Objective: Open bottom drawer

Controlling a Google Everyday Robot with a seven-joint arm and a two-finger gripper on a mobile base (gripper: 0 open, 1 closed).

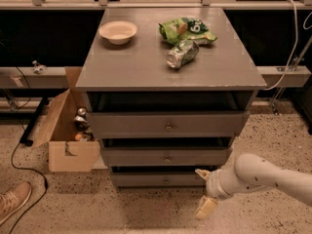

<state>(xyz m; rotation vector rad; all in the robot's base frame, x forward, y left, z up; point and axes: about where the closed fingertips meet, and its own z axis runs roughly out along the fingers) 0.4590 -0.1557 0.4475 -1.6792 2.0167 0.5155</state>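
The bottom drawer [146, 180] is the lowest of three in the grey wooden cabinet [122, 72]. It has a plain grey front with a tiny round knob [166, 181] and sits shut or nearly shut. My gripper [204, 191] is low, in front of the drawer's right end and right of the knob. Its two cream fingers [205, 207] are spread apart, one above the other, and hold nothing. The white arm [263, 175] comes in from the lower right.
A bowl [118, 31], a green chip bag [187, 29] and a crushed can [182, 53] lie on the cabinet top. An open cardboard box [68, 133] with items stands left of the cabinet. A shoe [13, 201] and a black cable [19, 165] are on the floor at left.
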